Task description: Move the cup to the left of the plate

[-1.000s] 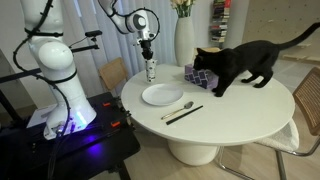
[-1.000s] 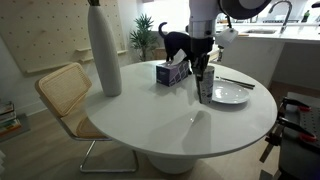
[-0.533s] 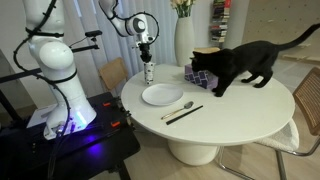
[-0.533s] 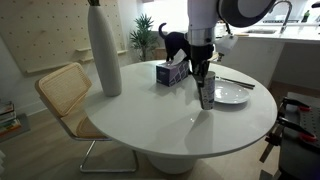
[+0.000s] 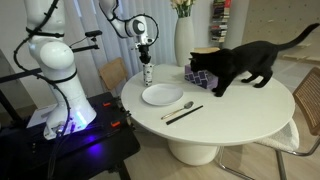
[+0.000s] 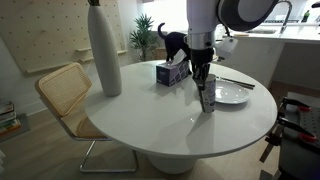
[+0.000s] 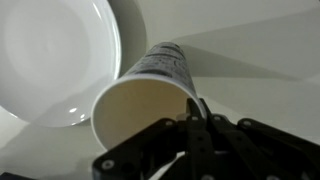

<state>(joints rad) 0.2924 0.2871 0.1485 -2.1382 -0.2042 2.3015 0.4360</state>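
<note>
Your arm (image 5: 58, 65) stands at the left of the scene. It rises from its base, bends over at the top, and points its wrist straight down over the far-left edge of the round white table (image 5: 250, 108).

The gripper (image 5: 148, 63) hangs vertically, with its jaws drawn in narrow on the top of the cup (image 5: 149, 73). In the wrist view the gripper (image 7: 193, 113) pinches the cup's (image 7: 148, 88) rim, and one finger seems to reach inside the mouth. You have the cup upright. Its base is at or just above the tabletop, and the pictures do not settle which.

The cup has dark print on its side, too small and blurred to read.

In an exterior view the cup sits just beyond the plate (image 5: 162, 95), close to the table's edge. From the opposite side, the cup (image 6: 206, 96) is just left of the plate (image 6: 233, 95) and right beside its rim.

Right of the plate lie a spoon (image 5: 180, 107) and a pair of chopsticks (image 5: 185, 114), and farther right is a purple patterned box (image 5: 202, 76). A black cat (image 5: 242, 64) stands on the table over the box.
</note>
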